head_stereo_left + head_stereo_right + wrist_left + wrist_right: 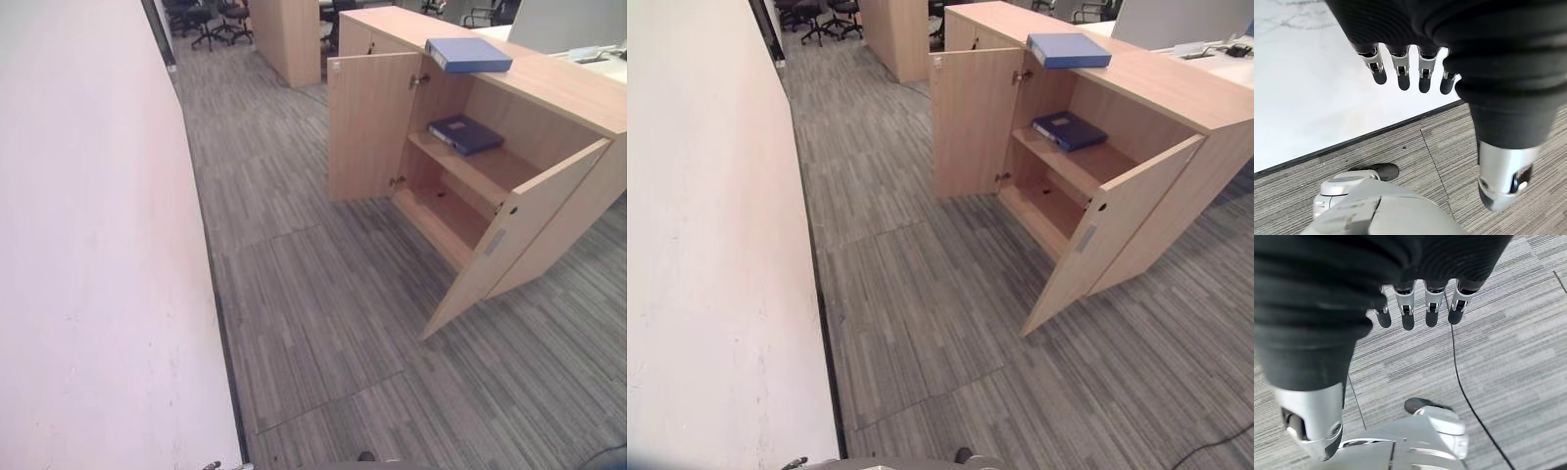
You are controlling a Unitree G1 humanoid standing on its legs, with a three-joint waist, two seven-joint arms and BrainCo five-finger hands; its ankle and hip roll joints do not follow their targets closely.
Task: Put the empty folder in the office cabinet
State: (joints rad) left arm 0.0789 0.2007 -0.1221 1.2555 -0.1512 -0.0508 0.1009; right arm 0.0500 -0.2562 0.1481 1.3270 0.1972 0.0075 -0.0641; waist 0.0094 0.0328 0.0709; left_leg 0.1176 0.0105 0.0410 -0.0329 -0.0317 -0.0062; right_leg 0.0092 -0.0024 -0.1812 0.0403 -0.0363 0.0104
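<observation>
A plain white wall (88, 245) with a dark base strip runs along the left from near to far. To its right lies grey striped carpet floor (313, 323), laid in square tiles with visible seams. At the far left stand black wheeled office chairs (211, 18), and just right of them a light wood partition (286, 39).

Right of centre stands the office cabinet (578, 93), a low box of pale wood-grain board with flat square edges. Both doors are swung outward: the left door (372, 125) stands at the far side of the opening, and the right door (514, 240) juts toward the near floor. Between them the open interior shows one shelf (470, 168) and a bottom board.

One dark blue folder (465, 133) lies flat on the shelf. A lighter blue folder (468, 54), a flat rectangular box file, lies on the cabinet top above the opening.

The left hand (1400, 68) hangs beside the wall above the carpet, fingers straight and slightly apart, holding nothing. The right hand (1420, 308) hangs over the carpet, fingers likewise straight, apart and empty.
</observation>
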